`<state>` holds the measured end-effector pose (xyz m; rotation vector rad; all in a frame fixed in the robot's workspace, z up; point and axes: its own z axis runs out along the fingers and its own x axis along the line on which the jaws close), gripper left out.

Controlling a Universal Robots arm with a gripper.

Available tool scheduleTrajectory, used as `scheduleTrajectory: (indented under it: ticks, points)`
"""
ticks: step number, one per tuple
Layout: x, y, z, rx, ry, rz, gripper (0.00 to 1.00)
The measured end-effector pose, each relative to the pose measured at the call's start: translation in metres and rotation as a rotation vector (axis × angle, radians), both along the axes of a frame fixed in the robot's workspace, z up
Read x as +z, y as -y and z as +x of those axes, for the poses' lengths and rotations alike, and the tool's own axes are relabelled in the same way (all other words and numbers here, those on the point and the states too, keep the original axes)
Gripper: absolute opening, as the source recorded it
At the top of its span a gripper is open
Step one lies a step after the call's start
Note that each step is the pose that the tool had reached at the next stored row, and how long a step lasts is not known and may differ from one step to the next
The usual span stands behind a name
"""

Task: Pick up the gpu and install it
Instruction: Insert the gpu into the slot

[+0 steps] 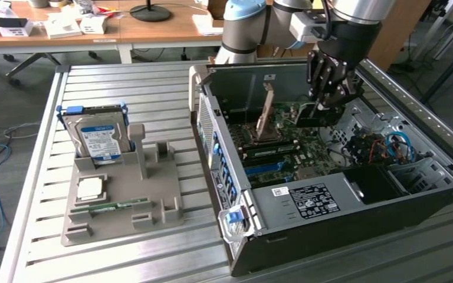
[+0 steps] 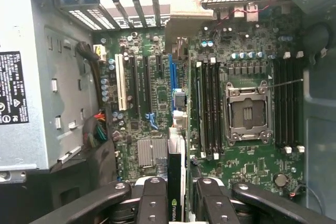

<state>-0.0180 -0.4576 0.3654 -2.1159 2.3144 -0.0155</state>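
Observation:
The gpu [image 1: 315, 117] is a dark flat card hanging inside the open computer case [image 1: 235, 177], just above the green motherboard [image 1: 289, 135]. My gripper [image 1: 327, 97] is shut on it from above. In the wrist view the gpu [image 2: 175, 169] shows edge-on between my two black fingers [image 2: 152, 198], with a green logo on its edge. It is roughly in line with the long blue slot [image 2: 170, 74] on the motherboard [image 2: 152, 124]. I cannot tell whether the card touches the slot.
A silver hard drive [image 1: 97, 138] stands in a grey holder tray [image 1: 160, 203] on the slatted table, with a processor chip [image 1: 91, 187] and a memory stick [image 1: 112, 206]. The power supply [image 1: 313, 200] fills the case's near end. Cables [image 1: 384, 147] lie beside it.

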Motion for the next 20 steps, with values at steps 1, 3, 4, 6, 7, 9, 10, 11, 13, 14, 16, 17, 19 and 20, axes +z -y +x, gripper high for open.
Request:
scheduleTrajectory:
  ticks: [1,3,4,6,7,9,10,11,13,14,16,17,19,20]
  points:
    - [0.0000,0.0000,-0.0001,0.000,-0.0001,0.0048,0.26]
    - [0.0000,0.0000,0.0000,0.000,-0.0001,0.0178,0.26]
    - [0.0000,0.0000,0.0000,0.000,-0.0001,0.0259,0.26]
    - [0.0001,0.0000,0.0000,0.000,0.0000,0.0292,0.26]
    - [-0.0001,-0.0001,0.0000,0.000,0.0000,0.0292,0.26]
    - [-0.0009,0.0000,0.0000,0.000,0.0000,0.0298,0.26]
    - [-0.0011,0.0000,-0.0001,0.001,0.0001,0.0306,0.26]
    - [-0.0015,0.0000,-0.0002,0.001,0.0005,0.0327,0.26]
    - [-0.0018,-0.0001,-0.0005,0.002,0.0014,0.0365,0.26]
    - [-0.0019,-0.0001,-0.0006,0.003,0.0016,0.0371,0.26]
    - [-0.0020,-0.0001,-0.0007,0.008,0.0018,0.0372,0.26]
    - [-0.0020,0.0000,-0.0007,0.010,0.0017,0.0371,0.26]
    - [-0.0022,0.0000,-0.0007,0.018,0.0014,0.0369,0.26]
    - [-0.0024,0.0000,-0.0007,0.024,0.0013,0.0369,0.26]
